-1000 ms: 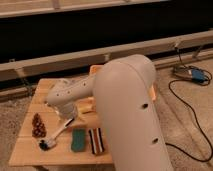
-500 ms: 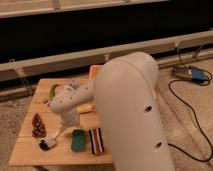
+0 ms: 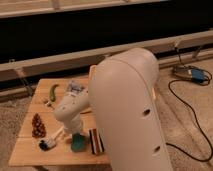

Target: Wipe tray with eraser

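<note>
The teal-green eraser (image 3: 77,144) lies flat near the front edge of the wooden table (image 3: 30,152). My gripper (image 3: 74,133) hangs at the end of the white forearm, pointing down just above the eraser's back edge. It is open and holds nothing. My big white arm housing (image 3: 127,115) covers most of the orange-yellow tray (image 3: 92,73). Only a sliver of the tray shows at the table's back edge.
A dark block with red and white stripes (image 3: 95,141) lies just right of the eraser. A white-handled tool with a dark head (image 3: 48,143) and a brown pinecone-like piece (image 3: 37,125) sit front left. A green vegetable (image 3: 53,91) lies back left. Cables (image 3: 192,75) run over the floor at right.
The forearm and gripper have come down and to the right, from over the table's left middle to just above the eraser. The objects on the table have not moved.
</note>
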